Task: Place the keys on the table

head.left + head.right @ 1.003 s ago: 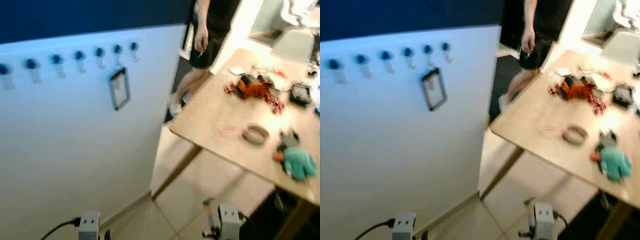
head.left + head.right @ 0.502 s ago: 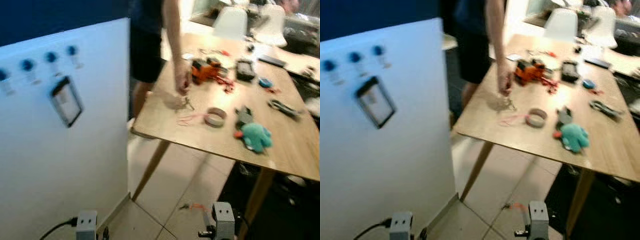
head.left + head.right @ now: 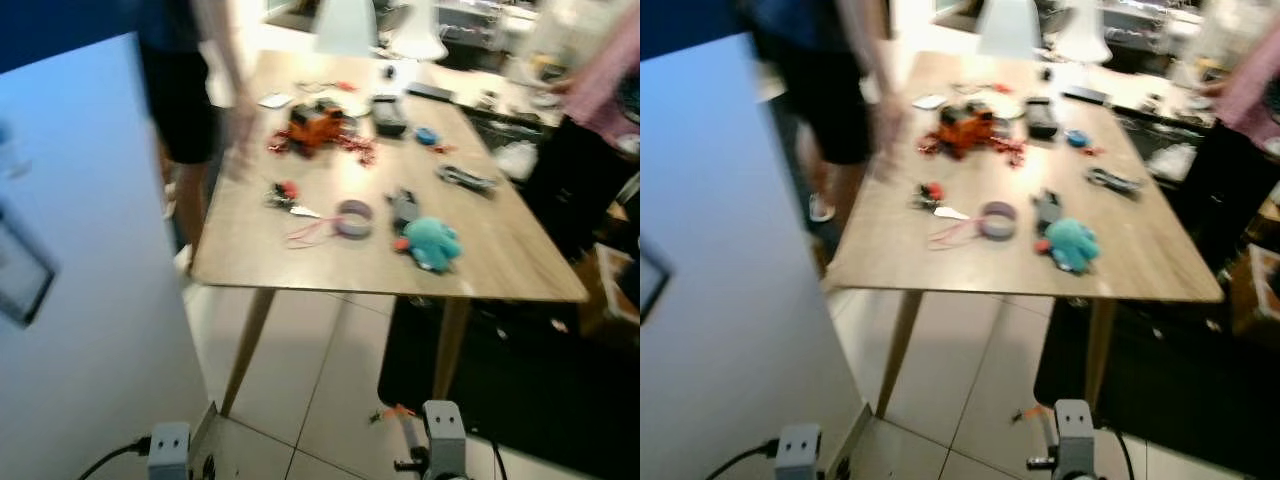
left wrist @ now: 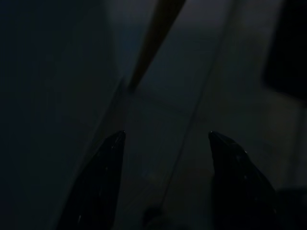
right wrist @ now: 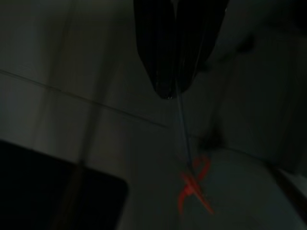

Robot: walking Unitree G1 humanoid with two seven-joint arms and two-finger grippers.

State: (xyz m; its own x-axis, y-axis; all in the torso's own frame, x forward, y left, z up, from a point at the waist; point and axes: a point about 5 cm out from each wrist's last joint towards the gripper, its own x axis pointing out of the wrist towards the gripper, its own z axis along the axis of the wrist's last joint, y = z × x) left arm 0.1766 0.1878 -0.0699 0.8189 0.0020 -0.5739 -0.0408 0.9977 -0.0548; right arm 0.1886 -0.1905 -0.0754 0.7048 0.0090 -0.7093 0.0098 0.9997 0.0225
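A teal plush toy and tape roll lie on the wooden table.

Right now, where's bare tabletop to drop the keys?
Free: the near left corner of the table, in front of the tape roll, and the near right stretch beyond the teal plush. Crowded: the middle and far end, around the orange toy. The right tool pinches the keys.

Ahead of me a light wooden table stands on slanted legs over pale floor tiles. A white wall panel rises at my left. Beyond the table, blurred, is what looks like a white chair.
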